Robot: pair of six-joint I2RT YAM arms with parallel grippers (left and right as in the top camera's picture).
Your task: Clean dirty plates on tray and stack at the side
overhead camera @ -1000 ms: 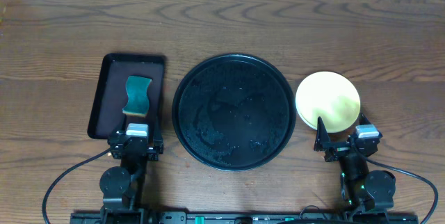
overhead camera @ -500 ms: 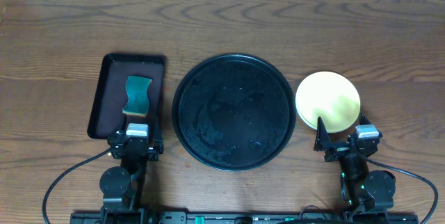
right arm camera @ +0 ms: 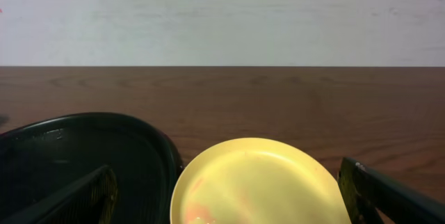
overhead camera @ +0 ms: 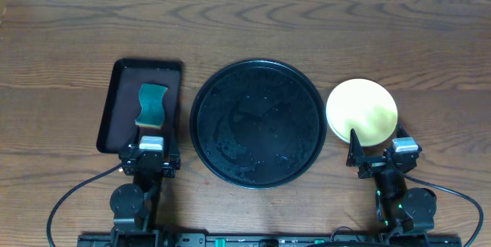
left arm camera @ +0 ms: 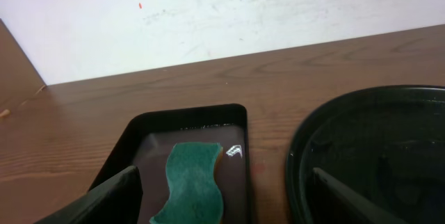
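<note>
Sitting just right of the black tray [overhead camera: 201, 97], the yellow plate [overhead camera: 362, 110] looks light, stiff, glossy-slick; pinch at near rim. Both spread, empty: left gripper [overhead camera: 150, 147], right gripper [overhead camera: 377, 152].

A small dark rectangular tray [overhead camera: 110, 120] with rounded corners and a raised rim sits on the left part of the wooden desk [overhead camera: 307, 24]. Its floor looks brownish and glossy, with small wet glints near the far end. A green sponge [overhead camera: 153, 106] with a wavy outline lies flat inside, lengthwise, towards the tray's right side; a paler layer shows along its edge. Beyond the desk's far edge rises a scuffed white wall [left arm camera: 208, 15].
</note>
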